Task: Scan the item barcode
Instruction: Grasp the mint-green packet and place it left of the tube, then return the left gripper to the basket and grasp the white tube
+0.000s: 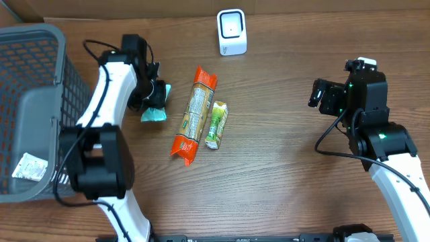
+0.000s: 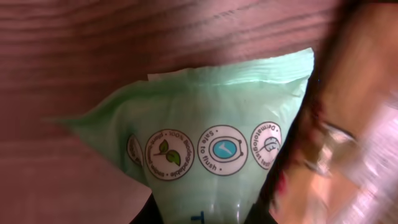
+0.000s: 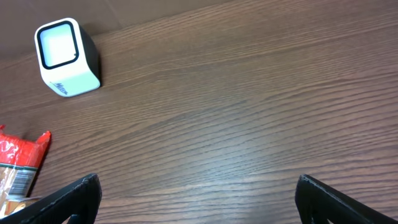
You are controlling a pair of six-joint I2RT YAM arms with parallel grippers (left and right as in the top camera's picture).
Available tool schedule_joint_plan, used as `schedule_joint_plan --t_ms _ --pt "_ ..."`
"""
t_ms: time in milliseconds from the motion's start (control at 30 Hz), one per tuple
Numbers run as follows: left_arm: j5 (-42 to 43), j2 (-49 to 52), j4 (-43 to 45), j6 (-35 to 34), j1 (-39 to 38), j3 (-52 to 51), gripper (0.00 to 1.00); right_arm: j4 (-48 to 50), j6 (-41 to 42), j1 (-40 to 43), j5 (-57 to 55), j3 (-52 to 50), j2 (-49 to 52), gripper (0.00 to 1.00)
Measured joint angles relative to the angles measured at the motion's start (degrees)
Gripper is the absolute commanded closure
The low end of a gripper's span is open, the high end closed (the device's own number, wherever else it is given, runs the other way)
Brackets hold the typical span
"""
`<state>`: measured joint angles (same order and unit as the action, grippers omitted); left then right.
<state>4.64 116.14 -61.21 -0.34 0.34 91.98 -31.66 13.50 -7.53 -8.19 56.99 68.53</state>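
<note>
My left gripper [image 1: 151,91] is shut on a mint-green wipes pack [image 1: 155,107] at the left of the table. The left wrist view is filled by this pack [image 2: 211,124], with round printed icons on it and its lower end pinched between the dark jaws of the left gripper [image 2: 208,214]. No barcode shows on the face in view. The white scanner [image 1: 232,31] stands at the back centre, also seen as the scanner [image 3: 65,56] in the right wrist view. At the right, my right gripper [image 1: 319,94] is open over bare wood, and nothing lies between the jaws of the right gripper [image 3: 199,199].
A long orange-red snack pack [image 1: 193,114] and a small green pack [image 1: 216,124] lie side by side mid-table, just right of the wipes. A grey mesh basket [image 1: 40,30] at the far left holds a white packet [image 1: 30,167].
</note>
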Motion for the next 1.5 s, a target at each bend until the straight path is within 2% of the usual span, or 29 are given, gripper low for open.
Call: schedule_joint_plan --t_ms 233,400,633,700,767,800,867,933,1067,1200,1500 --pt "4.1 7.5 3.3 0.4 -4.2 -0.9 0.96 -0.1 0.0 0.0 0.0 0.0 0.0 0.00" --pt "7.3 7.5 4.2 -4.0 -8.7 -0.9 0.95 0.0 0.0 0.0 0.0 0.0 0.0 0.00" --pt "8.7 7.6 4.5 -9.2 -17.2 -0.9 0.73 0.0 0.0 0.0 0.0 0.0 0.0 0.00" --pt "8.7 7.7 4.2 -9.9 -17.9 -0.9 0.52 0.0 0.0 0.0 0.0 0.0 0.0 0.00" --pt "8.4 7.7 3.2 -10.5 -17.7 -0.9 0.27 0.0 0.0 0.0 0.0 0.0 0.0 0.00" --pt "8.2 7.7 2.5 -10.3 -17.4 -0.8 0.18 0.0 0.0 0.0 0.0 0.0 0.0 0.00" --pt "7.1 7.8 -0.2 -10.6 -16.3 0.5 0.09 0.0 0.0 0.0 0.0 0.0 0.0 0.00" --pt "5.9 8.1 -3.1 -10.6 -15.5 3.3 0.03 0.0 0.0 0.0 0.0 0.0 0.0 0.00" --pt "1.9 8.5 -10.6 -10.9 -15.0 14.8 0.02 -0.1 0.0 0.0 0.0 0.0 0.0 0.00" --pt "0.0 7.9 -13.2 -10.9 -15.3 24.6 0.02 0.0 0.0 0.0 0.0 0.0 0.0 0.00" --pt "-0.9 -1.0 -15.5 -8.6 -15.3 35.9 0.00 0.0 0.0 0.0 0.0 0.0 0.0 0.00"
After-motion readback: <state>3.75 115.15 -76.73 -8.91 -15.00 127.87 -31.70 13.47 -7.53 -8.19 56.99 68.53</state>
